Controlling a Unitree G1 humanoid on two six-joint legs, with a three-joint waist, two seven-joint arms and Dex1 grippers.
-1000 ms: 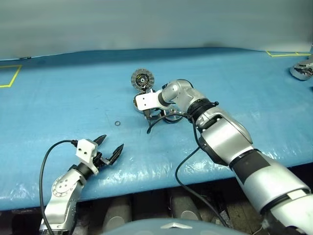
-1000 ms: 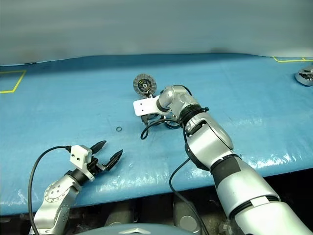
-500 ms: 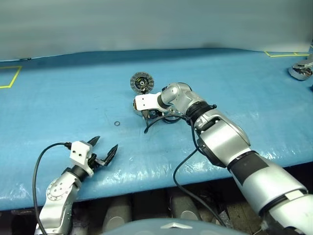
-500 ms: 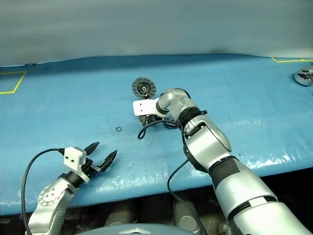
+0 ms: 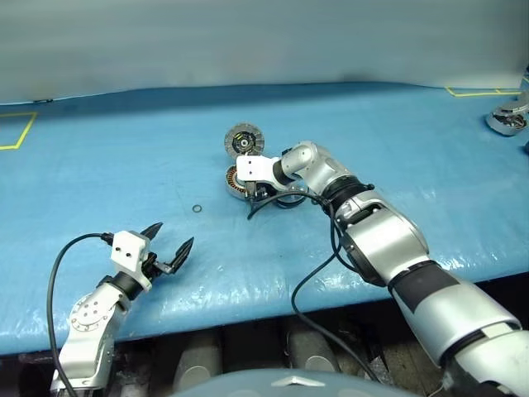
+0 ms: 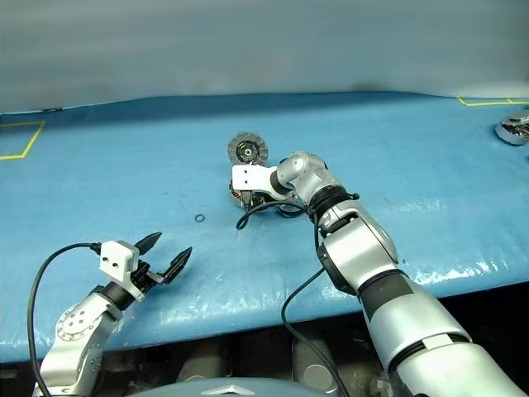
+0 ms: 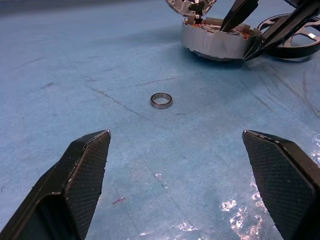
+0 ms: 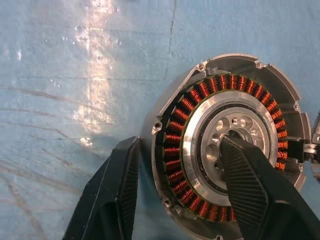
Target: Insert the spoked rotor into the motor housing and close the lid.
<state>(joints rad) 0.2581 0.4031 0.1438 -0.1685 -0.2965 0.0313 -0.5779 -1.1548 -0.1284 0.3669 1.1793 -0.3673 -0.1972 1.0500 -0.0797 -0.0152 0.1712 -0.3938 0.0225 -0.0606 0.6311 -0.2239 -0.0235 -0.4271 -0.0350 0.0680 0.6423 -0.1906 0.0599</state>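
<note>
The motor housing (image 8: pixel 227 150), a silver cup with copper windings, lies on the blue mat (image 5: pixel 124 165). Its lid (image 5: pixel 242 139) stands upright behind it, ribbed face toward me. My right gripper (image 8: pixel 178 140) is shut on the housing. One finger (image 8: pixel 117 195) is outside the wall and the other rests on the pale centre. The spoked rotor (image 7: pixel 295 45) lies flat on the mat beside the housing, partly hidden behind that hand. My left gripper (image 5: pixel 173 234) hangs open near the table's front edge, holding nothing.
A small metal ring (image 7: pixel 161 100) lies on the mat between my left gripper and the housing. Another metal part (image 5: pixel 508 118) sits at the far right edge. Yellow tape (image 5: pixel 16 132) marks the far left. A black cable (image 5: pixel 318 273) hangs from my right arm.
My right gripper's fingers have come together from wide apart onto the housing's wall, and the wrist has rolled. My left gripper has drifted a little to the left, still open.
</note>
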